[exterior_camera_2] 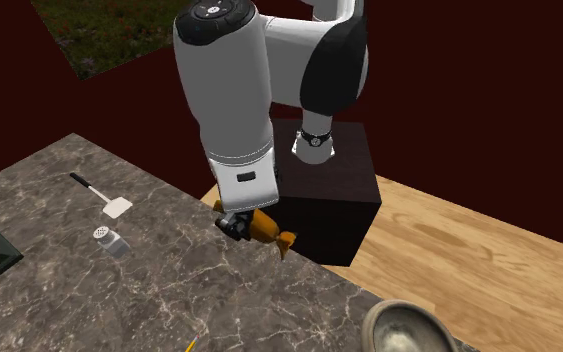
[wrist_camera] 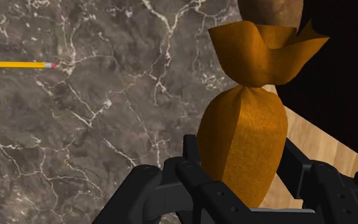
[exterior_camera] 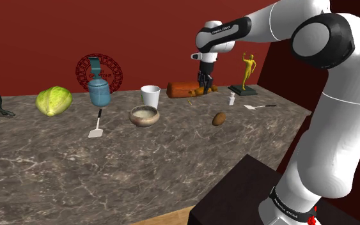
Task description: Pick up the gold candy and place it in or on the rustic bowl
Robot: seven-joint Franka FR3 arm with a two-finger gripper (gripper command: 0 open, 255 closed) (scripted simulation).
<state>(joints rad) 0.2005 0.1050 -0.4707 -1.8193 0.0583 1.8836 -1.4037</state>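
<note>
The gripper (wrist_camera: 242,167) was clamped low on the gold candy (wrist_camera: 244,121); one twisted end projected free. The candy hung above the marble counter (exterior_camera: 172,166), well apart from the rustic bowl (exterior_camera: 144,121). Hazard: a swing in transit could work the wrapper loose. A white cup (exterior_camera: 150,96) stood just behind the bowl; a low approach could strike it.

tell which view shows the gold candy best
Wrist view: the gold candy looms large, clasped in the jaws, twisted wrapper end clear. The second exterior view shows it small; the shoulder view, an orange speck.
</note>
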